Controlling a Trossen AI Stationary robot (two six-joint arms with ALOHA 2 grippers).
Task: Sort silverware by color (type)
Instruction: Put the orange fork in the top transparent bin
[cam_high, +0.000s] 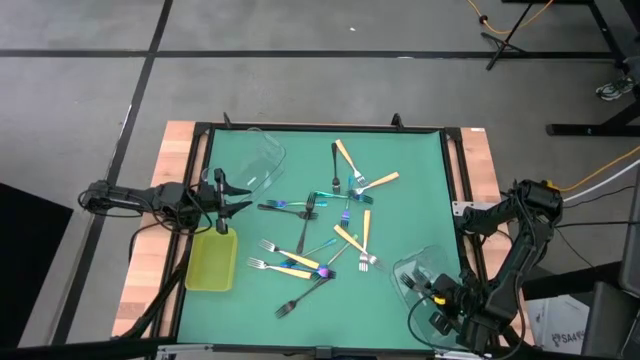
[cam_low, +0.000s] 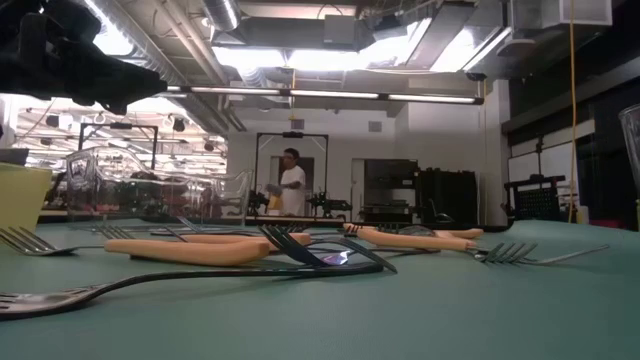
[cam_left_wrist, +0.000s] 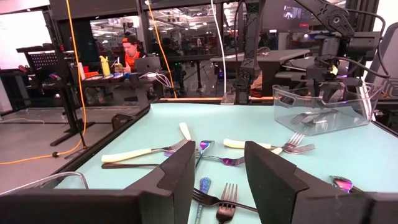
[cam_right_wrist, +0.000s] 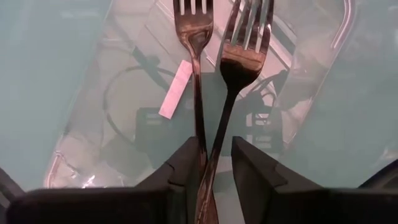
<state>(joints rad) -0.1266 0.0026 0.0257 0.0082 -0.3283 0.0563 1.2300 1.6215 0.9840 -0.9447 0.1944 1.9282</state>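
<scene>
R gripper (cam_right_wrist: 214, 165) hangs over the clear tub (cam_high: 425, 280) at the mat's near-R corner, fingers narrowly parted w/ a dark fork handle (cam_right_wrist: 211, 155) between them; can't tell if it's gripped. R wrist view shows two dark forks (cam_right_wrist: 194, 37) in that tub. L gripper (cam_high: 232, 196) sits at the mat's L edge, jaws part open, empty, just beyond the yellow tray (cam_high: 211, 262). Loose forks (cam_high: 340, 225) scattered mid-mat. Low view adds a person (cam_low: 291, 185) far behind.
</scene>
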